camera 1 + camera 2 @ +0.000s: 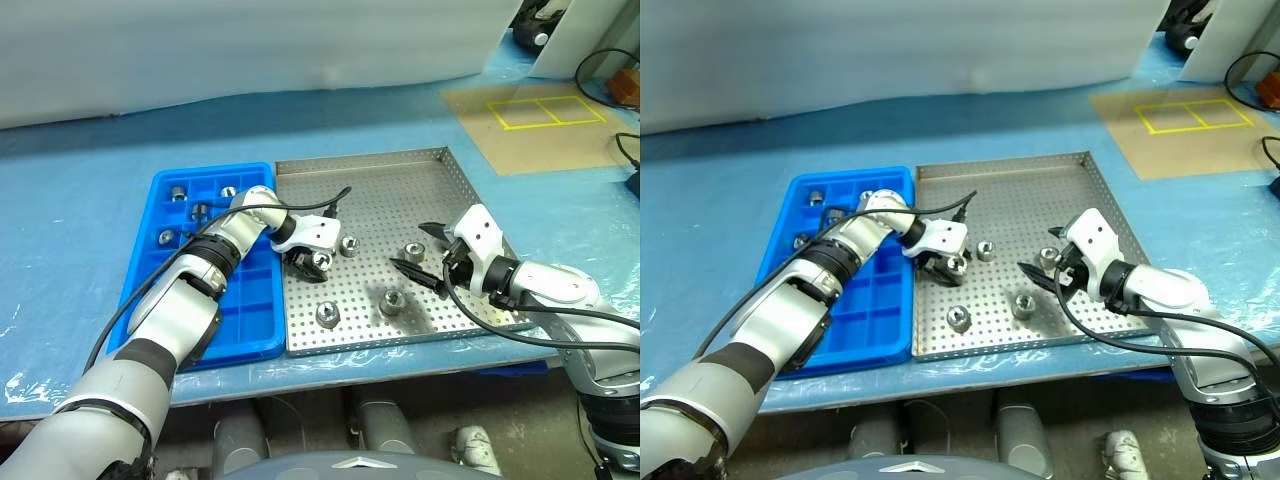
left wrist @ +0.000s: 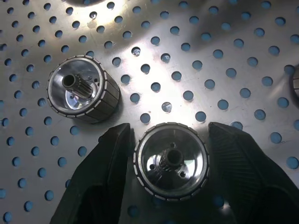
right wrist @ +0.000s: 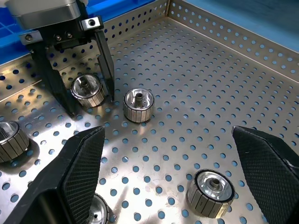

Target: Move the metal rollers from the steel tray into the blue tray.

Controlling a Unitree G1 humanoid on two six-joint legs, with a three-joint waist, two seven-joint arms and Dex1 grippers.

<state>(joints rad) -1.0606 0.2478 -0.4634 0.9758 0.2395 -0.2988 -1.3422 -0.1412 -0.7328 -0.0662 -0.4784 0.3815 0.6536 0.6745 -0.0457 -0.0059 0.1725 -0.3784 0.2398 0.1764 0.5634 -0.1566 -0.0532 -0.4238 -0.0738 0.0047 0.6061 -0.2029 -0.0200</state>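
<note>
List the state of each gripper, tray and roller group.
left gripper, closing on one roller
targeted roller, upright, not yet lifted off the tray floor
right gripper, open, empty, over the steel tray
loose rollers, four, upright in the steel tray
steel tray, not yet emptied
blue tray, a few rollers in far compartments, near ones empty

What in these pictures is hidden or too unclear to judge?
- Left gripper on a roller, left wrist view: whether the fingers already touch it is unclear.
- Blue tray, head views: the left arm covers many compartments, so the rollers inside cannot be counted.
- Steel tray, right wrist view: the right gripper fingers hide part of its floor.
</note>
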